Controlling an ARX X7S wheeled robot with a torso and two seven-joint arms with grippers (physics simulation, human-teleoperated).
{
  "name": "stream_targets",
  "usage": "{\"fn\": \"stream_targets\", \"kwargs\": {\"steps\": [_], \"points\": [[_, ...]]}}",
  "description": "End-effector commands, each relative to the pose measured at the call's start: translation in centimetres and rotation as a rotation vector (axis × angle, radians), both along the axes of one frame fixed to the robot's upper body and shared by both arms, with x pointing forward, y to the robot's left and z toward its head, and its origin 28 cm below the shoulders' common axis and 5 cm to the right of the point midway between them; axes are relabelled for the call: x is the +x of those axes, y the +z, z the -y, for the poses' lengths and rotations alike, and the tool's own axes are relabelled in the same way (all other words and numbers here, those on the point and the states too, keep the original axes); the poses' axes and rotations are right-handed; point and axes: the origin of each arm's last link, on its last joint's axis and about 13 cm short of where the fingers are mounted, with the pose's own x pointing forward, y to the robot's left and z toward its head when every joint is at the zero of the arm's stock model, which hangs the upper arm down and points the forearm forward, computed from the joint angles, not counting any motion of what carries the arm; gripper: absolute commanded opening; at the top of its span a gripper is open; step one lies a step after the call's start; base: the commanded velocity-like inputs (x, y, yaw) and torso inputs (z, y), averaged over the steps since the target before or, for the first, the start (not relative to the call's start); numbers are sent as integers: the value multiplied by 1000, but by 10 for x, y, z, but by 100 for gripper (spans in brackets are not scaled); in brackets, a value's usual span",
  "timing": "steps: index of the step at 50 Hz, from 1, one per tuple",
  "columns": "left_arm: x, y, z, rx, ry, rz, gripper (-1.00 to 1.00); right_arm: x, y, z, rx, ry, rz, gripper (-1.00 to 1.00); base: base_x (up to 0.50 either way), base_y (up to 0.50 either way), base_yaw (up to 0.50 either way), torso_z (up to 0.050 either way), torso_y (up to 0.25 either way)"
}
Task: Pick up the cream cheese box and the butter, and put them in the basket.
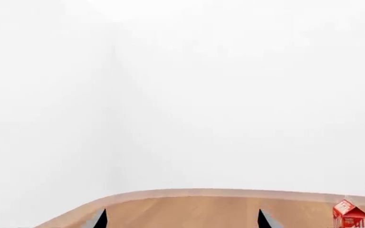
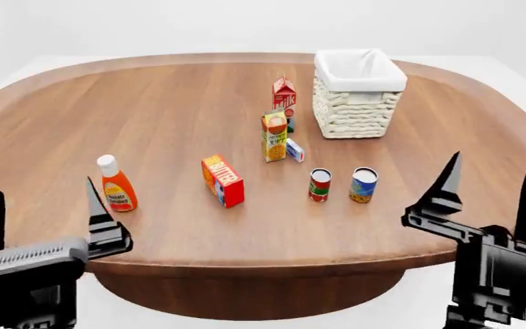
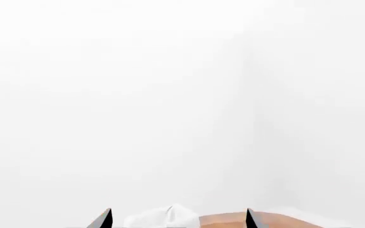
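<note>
Step in hand: pre-approach, nothing picked. Left end effector [image 2: 39, 205] and right end effector [image 2: 490, 181]: jaws spread wide, empty, touching nothing, at near counter [image 2: 172, 103] edge. Butter [image 2: 222, 180] ahead, between both. Cream cheese box [image 2: 294, 150] beyond, beside orange juice carton [image 2: 274, 136]. Basket [image 2: 357, 92] farthest, right-forward. Next: reach forward over butter, descend, close.

The orange juice carton [image 2: 274, 136] touches the cream cheese box [image 2: 294, 149] on its right, with the milk carton [image 2: 284, 98] behind; its left and near sides are open. Bare table [image 2: 162, 110] surrounds the butter [image 2: 222, 180], and the basket [image 2: 358, 92] is open-topped.
</note>
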Motion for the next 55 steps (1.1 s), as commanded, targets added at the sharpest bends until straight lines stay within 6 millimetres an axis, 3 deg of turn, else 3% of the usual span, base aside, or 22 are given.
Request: {"fn": "stream_targets", "kwargs": {"steps": [1, 12, 55], "points": [[-29, 47, -17, 67, 127, 261, 100, -22, 50, 10, -95, -92, 295, 100, 0, 0, 0, 0, 0], [-33, 53, -24, 39, 175, 304, 100, -31, 56, 4, -69, 21, 344, 100, 305, 0, 0, 0, 0], [-29, 55, -31, 2, 216, 288, 100, -36, 64, -4, -69, 85, 370, 100, 500, -1, 0, 0, 0]]}}
